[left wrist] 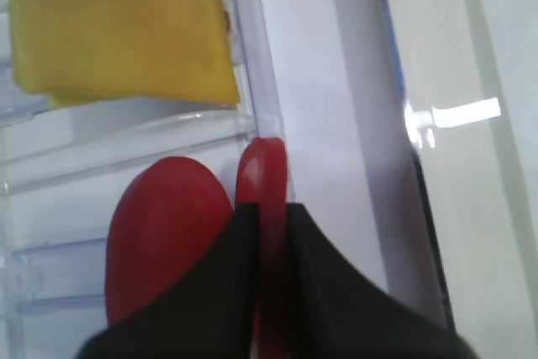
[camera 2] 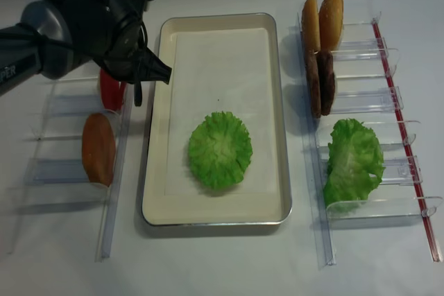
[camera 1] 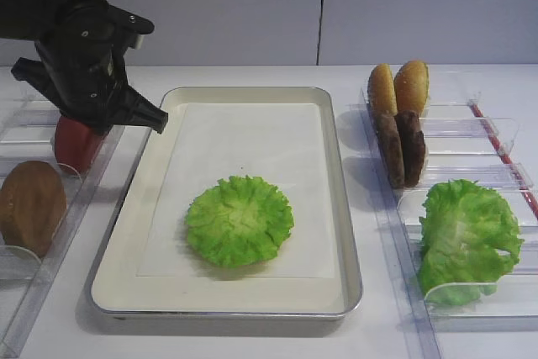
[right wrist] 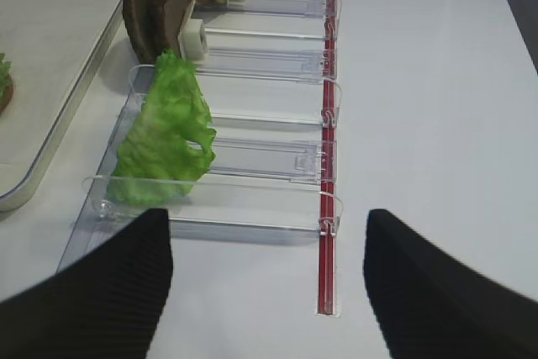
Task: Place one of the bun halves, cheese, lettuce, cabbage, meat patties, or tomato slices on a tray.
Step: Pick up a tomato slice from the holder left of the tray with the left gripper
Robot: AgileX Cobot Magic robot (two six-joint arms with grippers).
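My left gripper point(left wrist: 262, 208) is shut on a red tomato slice point(left wrist: 262, 170), which stands on edge between the two black fingers. A second tomato slice point(left wrist: 164, 233) stands just to its left, in the same clear rack. In the high view the left gripper point(camera 1: 84, 124) hangs over these slices point(camera 1: 74, 145), left of the tray point(camera 1: 345, 208). A round green ruffled leaf point(camera 1: 239, 220) lies on a brown piece of food on the tray. My right gripper point(right wrist: 269, 292) is open over the bare table, with nothing between its fingers.
A yellow cheese slice point(left wrist: 118, 27) lies beyond the tomatoes. A brown bun half point(camera 1: 32, 206) stands in the left rack. The right rack point(camera 1: 471, 136) holds two bun halves point(camera 1: 399, 86), two meat patties point(camera 1: 402, 149) and lettuce point(camera 1: 466, 237). A red strip point(right wrist: 328, 166) runs along it.
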